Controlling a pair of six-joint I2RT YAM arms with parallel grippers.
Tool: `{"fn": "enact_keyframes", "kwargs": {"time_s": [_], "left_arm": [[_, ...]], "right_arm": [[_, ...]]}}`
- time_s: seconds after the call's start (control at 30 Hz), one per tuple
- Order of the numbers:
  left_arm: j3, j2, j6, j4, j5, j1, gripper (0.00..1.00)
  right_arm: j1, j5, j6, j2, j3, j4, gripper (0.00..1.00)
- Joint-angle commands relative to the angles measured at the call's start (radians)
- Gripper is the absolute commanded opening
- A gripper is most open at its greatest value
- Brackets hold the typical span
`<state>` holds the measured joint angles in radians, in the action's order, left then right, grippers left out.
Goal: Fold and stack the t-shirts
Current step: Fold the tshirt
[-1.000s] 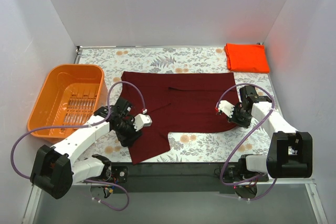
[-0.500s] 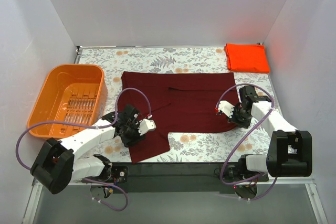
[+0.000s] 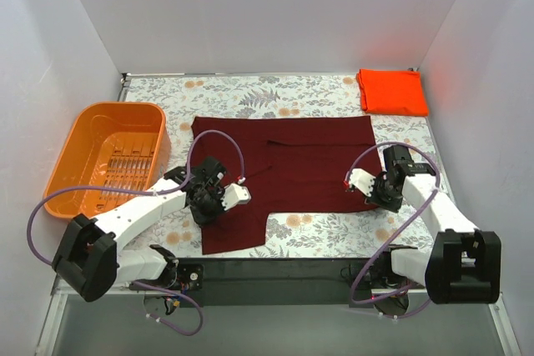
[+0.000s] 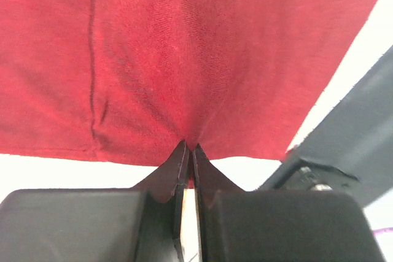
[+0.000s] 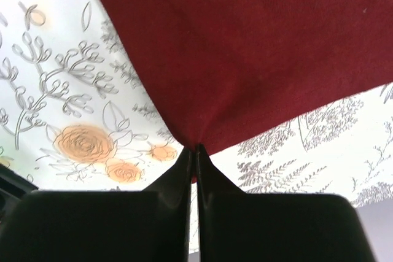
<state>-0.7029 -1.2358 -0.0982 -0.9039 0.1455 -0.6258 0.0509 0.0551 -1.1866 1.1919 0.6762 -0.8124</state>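
Observation:
The dark maroon t-shirt (image 3: 292, 160) lies spread across the middle of the floral table, with a flap (image 3: 234, 227) reaching the near edge. My left gripper (image 3: 203, 206) is shut on its left edge; the left wrist view shows the cloth (image 4: 184, 59) pinched at the fingertips (image 4: 178, 157). My right gripper (image 3: 377, 193) is shut on the shirt's near right corner; the right wrist view shows the cloth (image 5: 245, 47) puckered at the jaws. The bright orange-red t-shirt (image 3: 392, 91) lies folded as a rectangle at the far right corner.
An orange plastic basket (image 3: 75, 164) stands at the left of the table. White walls close the back and both sides. The table's dark front edge (image 3: 275, 268) runs just below the shirt's flap.
My left gripper has stayed nearly in place at the shirt's left edge. My right gripper has held the right corner nearly in place.

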Motion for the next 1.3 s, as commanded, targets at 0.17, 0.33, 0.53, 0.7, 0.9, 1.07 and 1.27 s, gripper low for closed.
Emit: {"fn": "enact_keyframes", "kwargs": {"time_s": [0.17,0.33,0.53,0.7,0.9,1.07,1.27], "left_arm": [[-0.168,0.124,-0.032,-0.256,0.048,-0.002,0.00],[-0.207,0.090,-0.023,-0.224,0.009,0.015,0.00],[-0.332,-0.007,0.077,-0.188,0.012,0.147,0.00],[-0.446,-0.129,0.149,-0.162,0.031,0.232,0.00],[-0.555,-0.250,0.179,-0.118,0.057,0.276,0.00],[-0.653,-0.381,0.199,-0.090,0.049,0.301,0.00],[-0.770,-0.493,0.230,-0.098,0.054,0.322,0.00]], "right_arm": [[-0.079,-0.012,-0.148,-0.144,-0.020,-0.123,0.01],[-0.091,0.003,-0.140,-0.011,0.104,-0.126,0.01],[-0.098,0.005,-0.154,0.107,0.215,-0.130,0.01],[-0.100,0.015,-0.160,0.196,0.295,-0.126,0.01],[-0.100,0.022,-0.159,0.328,0.437,-0.123,0.01],[-0.100,0.015,-0.163,0.428,0.537,-0.123,0.01],[-0.100,0.006,-0.173,0.529,0.623,-0.122,0.01]]}}
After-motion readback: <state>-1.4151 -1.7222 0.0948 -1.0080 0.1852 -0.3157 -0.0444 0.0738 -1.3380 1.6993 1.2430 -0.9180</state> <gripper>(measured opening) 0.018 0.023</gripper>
